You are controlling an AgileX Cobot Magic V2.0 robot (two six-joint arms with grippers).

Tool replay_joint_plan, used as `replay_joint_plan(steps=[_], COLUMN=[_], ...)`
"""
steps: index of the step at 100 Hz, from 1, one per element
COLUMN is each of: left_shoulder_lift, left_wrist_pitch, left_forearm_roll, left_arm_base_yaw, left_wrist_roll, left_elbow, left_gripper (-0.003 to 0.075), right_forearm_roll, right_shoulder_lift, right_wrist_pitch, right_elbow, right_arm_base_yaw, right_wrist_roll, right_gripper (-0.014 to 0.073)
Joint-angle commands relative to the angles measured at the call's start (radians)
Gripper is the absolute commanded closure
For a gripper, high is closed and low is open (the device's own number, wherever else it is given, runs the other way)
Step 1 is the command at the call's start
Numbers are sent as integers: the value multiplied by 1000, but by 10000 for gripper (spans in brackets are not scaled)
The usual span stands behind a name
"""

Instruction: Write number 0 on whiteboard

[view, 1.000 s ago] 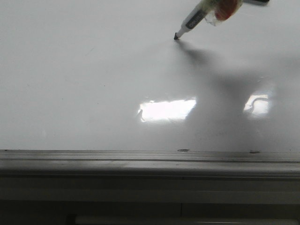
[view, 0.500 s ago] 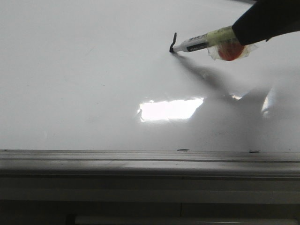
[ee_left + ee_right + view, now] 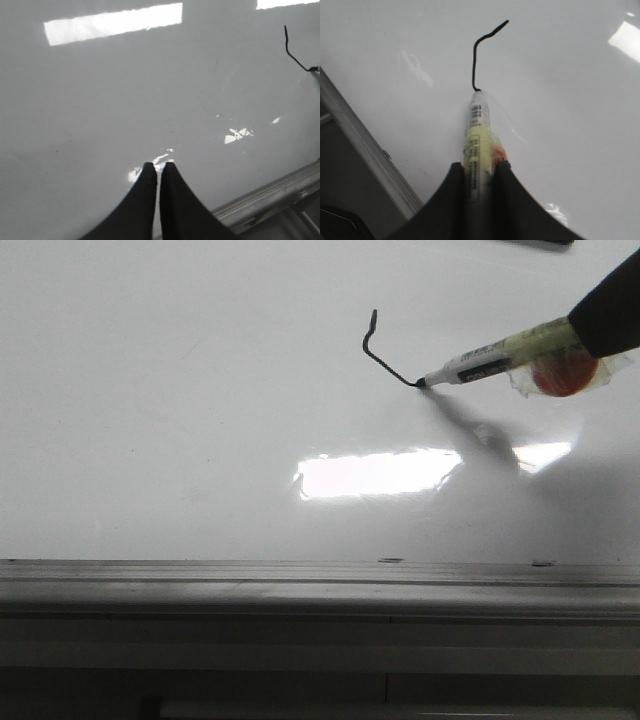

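Right claw [image 3: 480,172] clamped (left claw [image 3: 158,172] closed)

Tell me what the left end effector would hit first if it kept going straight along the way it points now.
Most likely bare whiteboard. The left end effector is shut and empty, aimed across blank surface; the marker stroke lies well off to one side. Its height above the board is unclear.

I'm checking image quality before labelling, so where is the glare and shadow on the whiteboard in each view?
Front view: bright glare strip on the whiteboard, with the marker casting a soft shadow toward it. Left wrist view: glare bar far from the shut left claw. Right wrist view: small glare patch, stroke sharp.
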Motion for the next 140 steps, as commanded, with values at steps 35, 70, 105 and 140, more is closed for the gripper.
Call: replay_joint_plan(steps=[35, 70, 105, 140], left_shoulder_lift=[1, 1, 1, 1], left_wrist_pitch=[-38, -33, -8, 13], left_forearm_roll=[-30, -30, -30, -30], left_arm_base_yaw=[0, 0, 0, 0], left_wrist_roll=[-6, -6, -6, -6], left_elbow=[-38, -38, -38, -38], left_gripper=[740, 740, 740, 740], right_forearm_roll=[-306, -306, -296, -269], right_shoulder_lift=[-19, 23, 117, 123], right_wrist_pitch=[-53, -101, -79, -73], right_elbow=[-27, -58, -137, -137], right_arm_base_yaw=[-5, -5, -3, 58], right_wrist_roll=[303, 303, 303, 303], right_gripper=[641, 641, 641, 641])
